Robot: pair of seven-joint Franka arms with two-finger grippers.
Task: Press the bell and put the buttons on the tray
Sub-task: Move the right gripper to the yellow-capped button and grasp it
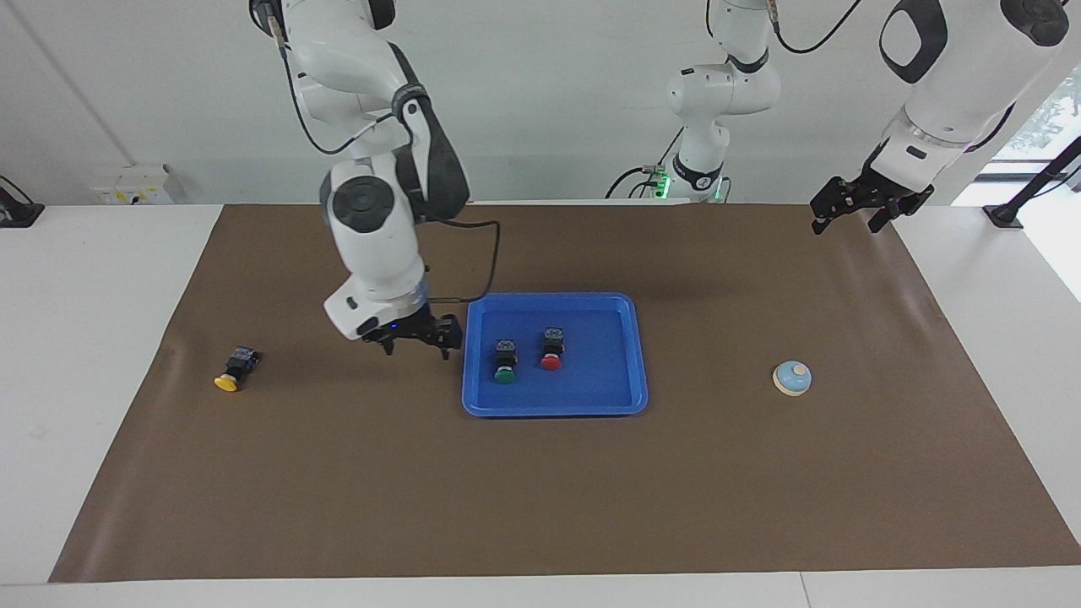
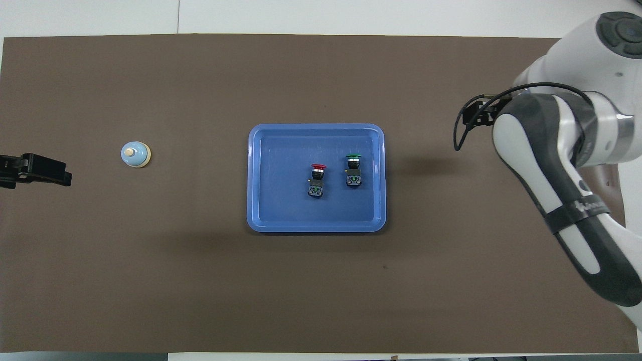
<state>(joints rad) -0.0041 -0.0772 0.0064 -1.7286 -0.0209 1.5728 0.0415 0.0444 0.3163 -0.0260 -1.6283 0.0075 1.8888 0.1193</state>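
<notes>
Red button (image 1: 551,361) and green button (image 1: 504,377) are laid in the tray (image 1: 629,355). The empty right pincer (image 1: 415,344), fingers apart, is raised over the surface between the tray and the yellow button (image 1: 226,382), which is to be grasped next. The left pincer (image 1: 861,203) waits; its fingers are apart.

In the overhead view the right arm's own links cover part of the right gripper (image 1: 416,336) and all of the yellow button (image 1: 233,371) that lies off to the side of it on the brown mat (image 1: 540,473); the button shows only in the facing view. The same arm is cut off by that view's edge. The left gripper (image 2: 35,169) is clipped at the overhead view's border, so only part of its black body shows, and that its fingers stand apart can be read only in the facing view.
</notes>
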